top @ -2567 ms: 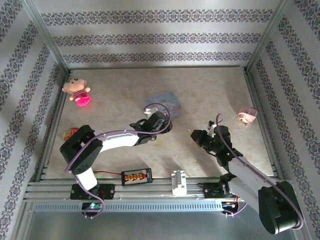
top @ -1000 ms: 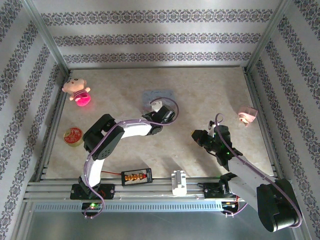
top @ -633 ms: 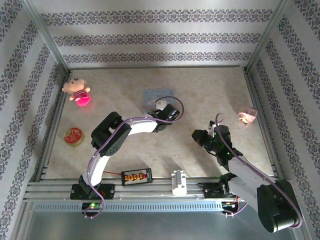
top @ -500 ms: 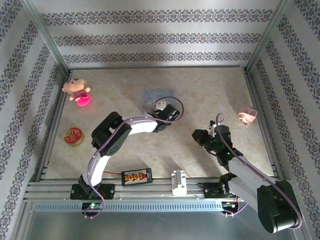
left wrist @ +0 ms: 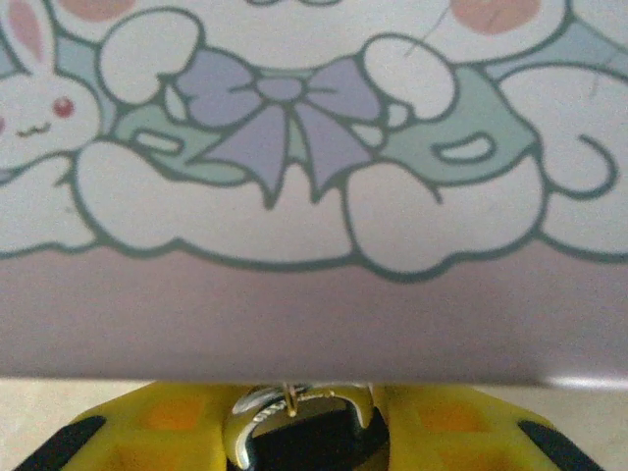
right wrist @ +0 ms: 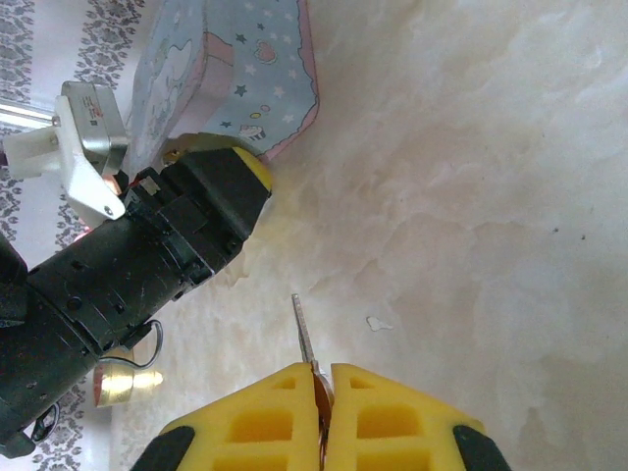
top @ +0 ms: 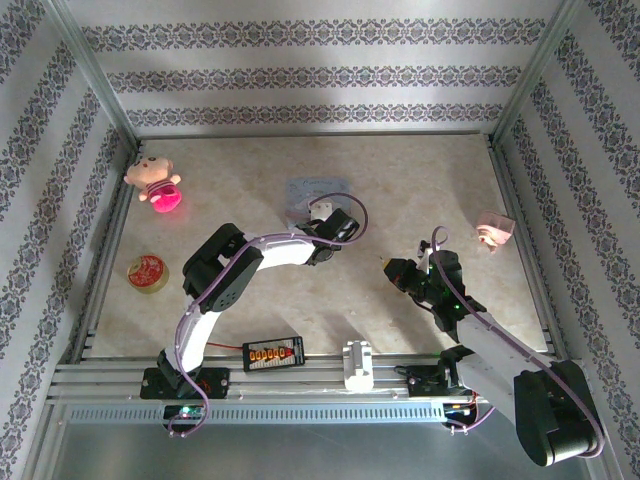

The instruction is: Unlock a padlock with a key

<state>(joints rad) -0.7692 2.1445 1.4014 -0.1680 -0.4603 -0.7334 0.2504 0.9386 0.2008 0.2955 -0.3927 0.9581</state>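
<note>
The tiny padlock [left wrist: 294, 437], with a dark body and a silver shackle, sits between the yellow fingers [left wrist: 186, 417] of my left gripper [left wrist: 304, 397], which is shut on it. It is pressed up against the near side of a pale blue cartoon tin [left wrist: 314, 177]. From above, my left gripper [top: 318, 212] is at the tin's [top: 310, 188] near edge. My right gripper [right wrist: 322, 378] is shut on the key [right wrist: 302, 329], whose thin blade sticks out forward over the table. From above, this gripper [top: 390, 267] hovers to the right of the left one, apart from it.
A pink doll [top: 153, 180] lies at the far left and a red-lidded round tin [top: 147, 272] at the left edge. A small pink toy [top: 493, 228] lies at the right. A black box with orange cells [top: 273, 353] and a white block [top: 357, 362] sit on the near rail.
My left arm came down at the tin's near edge, and its jaws closed in on the padlock. The right gripper with the key barely moved.
</note>
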